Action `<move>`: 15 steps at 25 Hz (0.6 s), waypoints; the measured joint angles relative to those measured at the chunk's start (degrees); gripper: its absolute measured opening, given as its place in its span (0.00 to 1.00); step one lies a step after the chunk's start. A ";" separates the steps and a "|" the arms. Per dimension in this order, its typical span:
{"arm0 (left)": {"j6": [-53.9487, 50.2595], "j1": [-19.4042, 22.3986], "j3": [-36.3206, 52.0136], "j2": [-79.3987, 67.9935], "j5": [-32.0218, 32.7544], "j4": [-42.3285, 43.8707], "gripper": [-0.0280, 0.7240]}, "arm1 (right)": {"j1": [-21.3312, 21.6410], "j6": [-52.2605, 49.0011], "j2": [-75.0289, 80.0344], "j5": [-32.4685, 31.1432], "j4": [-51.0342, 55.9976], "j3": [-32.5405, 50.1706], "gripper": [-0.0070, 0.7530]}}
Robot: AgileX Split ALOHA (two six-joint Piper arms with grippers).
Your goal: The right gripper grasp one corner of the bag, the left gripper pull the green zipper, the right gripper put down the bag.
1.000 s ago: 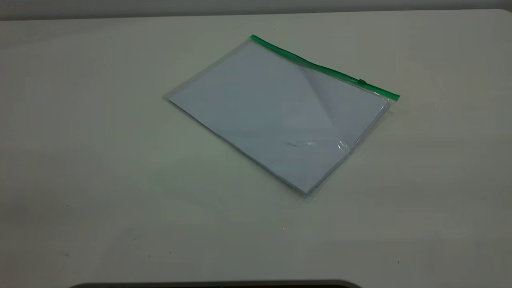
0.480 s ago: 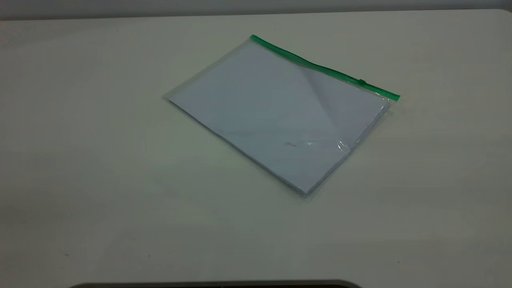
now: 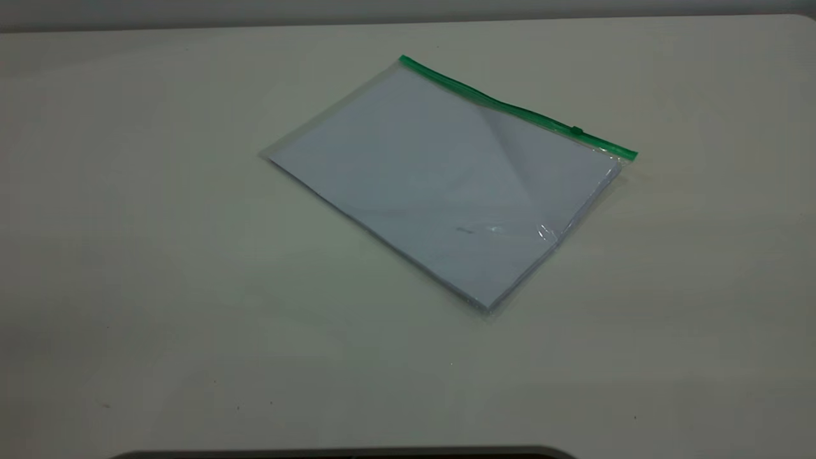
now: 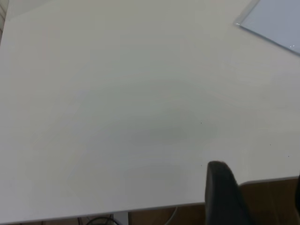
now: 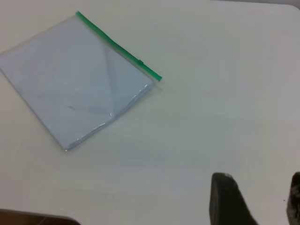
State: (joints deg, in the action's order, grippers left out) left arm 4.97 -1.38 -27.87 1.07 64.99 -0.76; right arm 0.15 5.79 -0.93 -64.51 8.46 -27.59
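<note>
A clear bag [image 3: 446, 185] holding white paper lies flat on the table, also in the right wrist view [image 5: 75, 79]. The green zipper [image 3: 510, 107] runs along its far edge, with the slider tab [image 3: 576, 131] near the right end; it also shows in the right wrist view [image 5: 117, 44]. The green-ended corner [image 3: 628, 155] points right. My right gripper [image 5: 255, 187] is open and empty, well away from the bag over bare table. My left gripper [image 4: 255, 187] is open and empty at the table's edge, with only one bag corner [image 4: 269, 23] far off. Neither gripper shows in the exterior view.
The cream table [image 3: 191, 287] surrounds the bag on all sides. Its front edge [image 4: 140, 206] shows in the left wrist view, with brown floor and a cable below it.
</note>
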 joint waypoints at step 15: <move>-3.70 0.06 -2.36 -18.41 -7.16 1.23 0.61 | 0.00 11.33 18.56 16.94 17.00 -0.05 0.49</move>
State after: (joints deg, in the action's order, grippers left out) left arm 1.27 -1.31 -30.23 -17.34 57.82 0.47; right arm 0.15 17.12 17.63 -47.56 25.46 -27.64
